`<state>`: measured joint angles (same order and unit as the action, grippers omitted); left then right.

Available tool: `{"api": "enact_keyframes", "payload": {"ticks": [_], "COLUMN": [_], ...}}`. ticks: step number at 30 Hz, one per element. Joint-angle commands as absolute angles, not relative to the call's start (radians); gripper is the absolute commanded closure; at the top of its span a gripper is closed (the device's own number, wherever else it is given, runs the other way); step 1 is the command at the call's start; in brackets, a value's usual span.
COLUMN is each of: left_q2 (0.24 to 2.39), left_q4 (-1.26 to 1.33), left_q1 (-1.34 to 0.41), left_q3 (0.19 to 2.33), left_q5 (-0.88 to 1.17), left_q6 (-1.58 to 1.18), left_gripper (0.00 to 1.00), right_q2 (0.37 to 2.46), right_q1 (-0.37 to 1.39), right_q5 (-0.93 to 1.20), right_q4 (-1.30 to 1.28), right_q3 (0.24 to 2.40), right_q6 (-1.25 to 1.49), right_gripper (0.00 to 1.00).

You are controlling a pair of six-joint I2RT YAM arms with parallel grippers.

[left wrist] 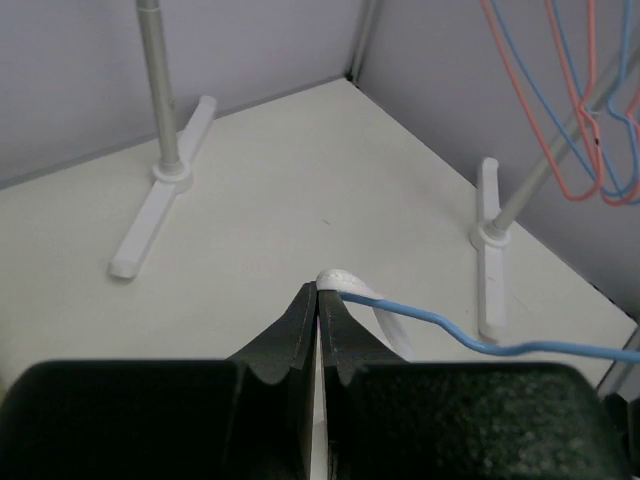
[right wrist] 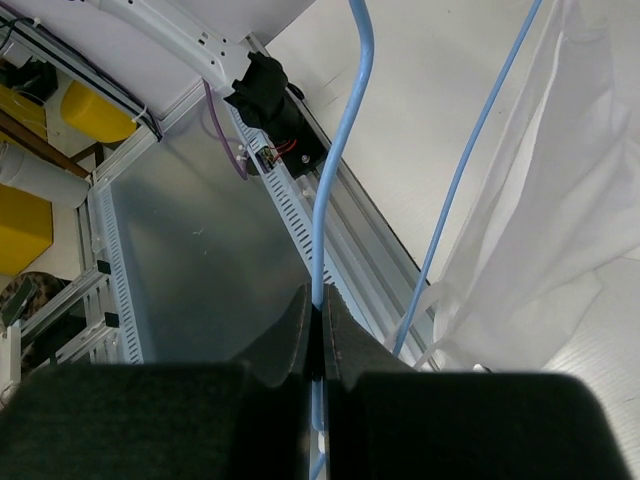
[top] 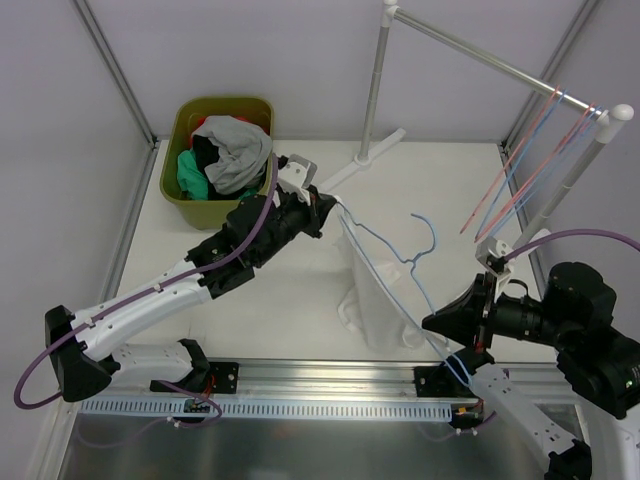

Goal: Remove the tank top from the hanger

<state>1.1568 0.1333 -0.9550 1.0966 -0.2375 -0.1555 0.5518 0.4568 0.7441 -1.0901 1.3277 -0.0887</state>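
Nearest, by the rail at the table's front edge, the right gripper (right wrist: 315, 300) is clamped tight on the blue wire of the hanger (right wrist: 318, 240), at the low end of its frame. The hanger slants up and away across the table toward the left gripper, with its hook free in the air above the tabletop. The white tank top (top: 375, 292) is on the hanger between the two grippers. It hangs in a loose fold, and its lower edge is bunched on the table (top: 250, 300) just left of the right gripper.

Further back, near the table's middle, the left gripper (left wrist: 318, 295) is closed on the top's white strap (left wrist: 345, 279), pinching it where it crosses the hanger's far shoulder. The blue wire runs out to the right, just beside the fingertips.

Behind the left arm, a green bin (top: 168, 182) sits at the far left corner, heaped with clothes (top: 232, 150). At the far right stands a metal rack (top: 480, 55) carrying spare red and blue hangers (top: 535, 160).
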Motion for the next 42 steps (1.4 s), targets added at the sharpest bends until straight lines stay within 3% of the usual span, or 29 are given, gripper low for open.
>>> {"api": "enact_keyframes", "payload": {"ticks": [1,6,12,18,20,23,27,30,37,42], "left_q2": [1.129,1.135,1.123,1.066,1.103,1.138,1.143,1.143,1.212,1.291], "left_q4": [0.134,0.077,0.142,0.379,0.409,0.411,0.400,0.332,0.157,0.109], "left_q1": [-0.924,-0.833,-0.828,-0.860,-0.883,-0.960,-1.008,-1.006,-1.006,-1.006], "left_q3": [1.098,1.095,1.079,0.930,0.933,0.925,0.823,0.787,0.805,0.831], "left_q5": [-0.419,-0.362,-0.019,0.378,0.566,0.685,0.602,0.474,0.220,0.160], "left_q6": [-0.241,-0.366,-0.344,-0.419,-0.423,-0.403,-0.405,-0.407,-0.423,-0.437], "left_gripper": [1.00,1.00,1.00,1.00,1.00,1.00,1.00,1.00,1.00,1.00], "right_q2": [0.509,0.473,0.417,0.293,0.252,0.268,0.348,0.399,0.403,0.368], "right_q1": [0.457,0.457,0.459,0.457,0.459,0.459,0.460,0.459,0.459,0.459], "right_q5": [0.831,0.865,0.723,0.430,0.402,0.347,0.273,0.236,0.201,0.169], "right_q4": [-1.066,-1.080,-0.993,-0.506,-0.185,0.209,0.448,0.457,0.420,0.277], "right_q3": [1.328,1.328,1.296,1.082,0.950,0.856,0.818,0.813,0.770,0.788], "right_q6": [-0.146,-0.176,-0.180,-0.010,0.075,0.097,-0.048,-0.235,-0.285,-0.301], "right_gripper": [1.00,1.00,1.00,1.00,1.00,1.00,1.00,1.00,1.00,1.00]}}
